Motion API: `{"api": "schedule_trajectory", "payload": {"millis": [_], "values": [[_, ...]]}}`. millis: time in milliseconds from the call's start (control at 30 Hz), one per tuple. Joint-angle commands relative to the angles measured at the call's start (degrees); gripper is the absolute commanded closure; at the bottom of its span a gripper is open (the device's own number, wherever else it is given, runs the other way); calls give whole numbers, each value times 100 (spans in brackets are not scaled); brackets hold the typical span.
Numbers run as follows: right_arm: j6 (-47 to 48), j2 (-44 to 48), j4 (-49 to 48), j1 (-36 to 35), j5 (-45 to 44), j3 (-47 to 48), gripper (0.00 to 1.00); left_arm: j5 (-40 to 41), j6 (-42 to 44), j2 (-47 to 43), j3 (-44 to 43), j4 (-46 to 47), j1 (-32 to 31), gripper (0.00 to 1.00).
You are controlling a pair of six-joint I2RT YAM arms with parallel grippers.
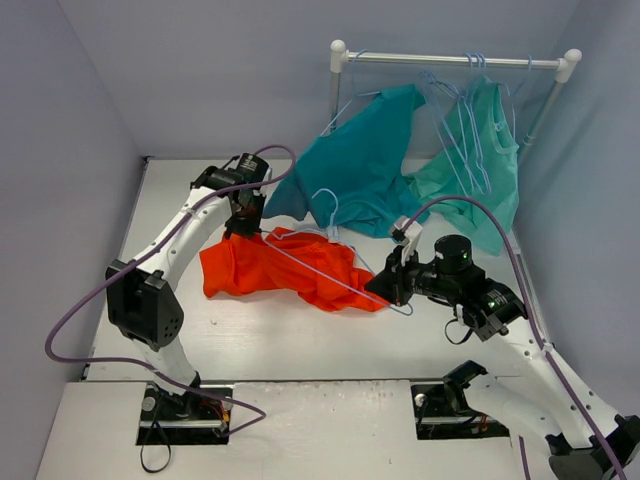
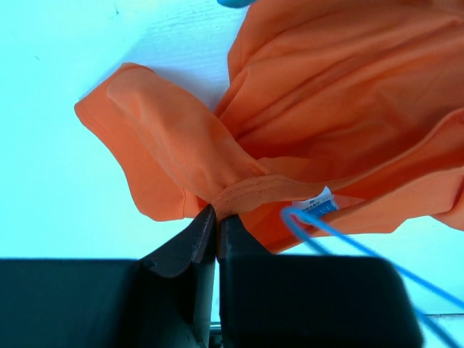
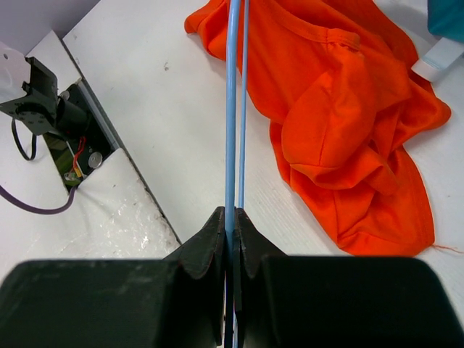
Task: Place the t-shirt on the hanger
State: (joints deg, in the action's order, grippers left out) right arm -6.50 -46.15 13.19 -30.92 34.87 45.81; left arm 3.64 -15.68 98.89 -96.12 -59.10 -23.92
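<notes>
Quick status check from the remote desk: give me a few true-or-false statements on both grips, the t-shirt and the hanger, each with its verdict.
1. The left gripper is shut on the neck edge of the t-shirt, near its white label. True.
2. The right gripper is open and holds nothing. False: it is shut on the wire of the hanger.
3. The t-shirt hangs from the rack. False: it lies crumpled on the table; the teal shirt and the green garment hang there.
4. One corner of the hanger sits beside the white label. True.
</notes>
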Motion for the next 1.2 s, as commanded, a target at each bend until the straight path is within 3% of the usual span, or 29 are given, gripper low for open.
{"api": "schedule_trajectory", "payload": {"millis": [0,433,1167], "values": [[-91,-111,-747,-226,-79,41,100,-71,-67,-174,-349,-159,29,100],[-263,-435,-1247,-847,-625,-92,100,-203,-98,-202,-473,-234,68,100],[-361,-1062,-2677,-986,-122,-169,100,-505,503,-799,-685,-225,-199,100]]}}
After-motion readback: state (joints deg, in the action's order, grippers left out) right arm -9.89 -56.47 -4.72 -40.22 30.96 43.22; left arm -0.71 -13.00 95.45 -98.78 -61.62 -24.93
